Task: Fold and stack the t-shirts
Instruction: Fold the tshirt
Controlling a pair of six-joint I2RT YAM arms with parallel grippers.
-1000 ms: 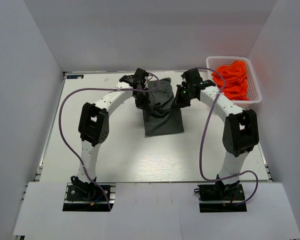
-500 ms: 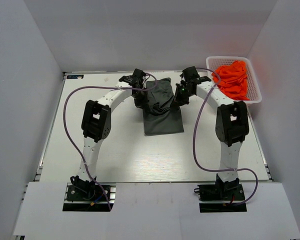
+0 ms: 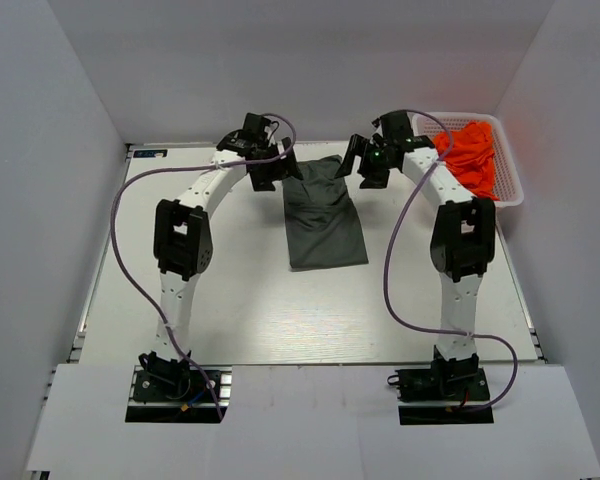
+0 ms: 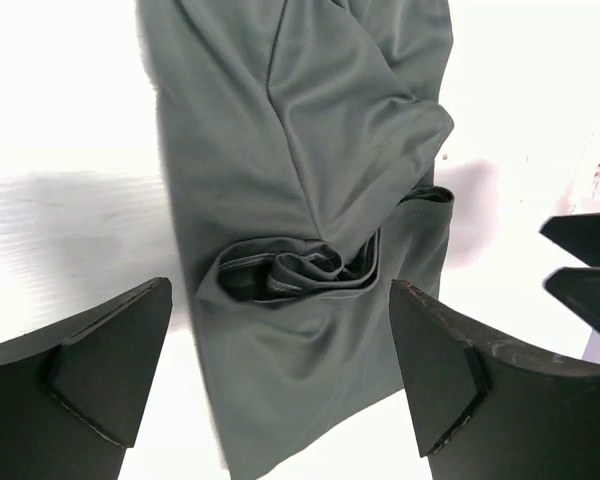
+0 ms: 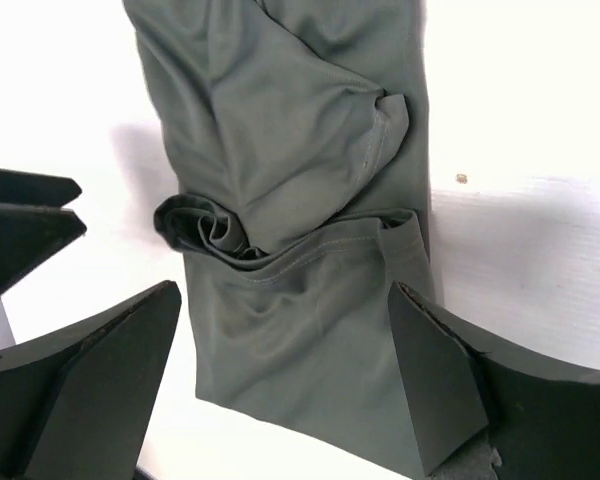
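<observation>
A dark grey t-shirt [image 3: 323, 215] lies on the white table as a long narrow strip, with a bunched fold across its far part [image 4: 300, 270] [image 5: 220, 225]. My left gripper [image 3: 276, 172] [image 4: 280, 292] hovers open over the strip's far left end and holds nothing. On the opposite side, my right gripper [image 3: 358, 165] [image 5: 285, 292] stands open above the strip's far right end, also holding nothing. Bright orange t-shirts [image 3: 468, 155] are heaped in a white basket [image 3: 508, 196] at the far right.
The white basket stands against the right wall, just beyond my right arm's elbow. Grey walls close in the table on the left, back and right. Purple cables loop beside both arms. Bare table [image 3: 210, 290] lies to the left of and in front of the grey t-shirt.
Both grippers have opened and let go of the grey t-shirt's far end, then moved toward the back. The cloth has dropped flat onto the table.
</observation>
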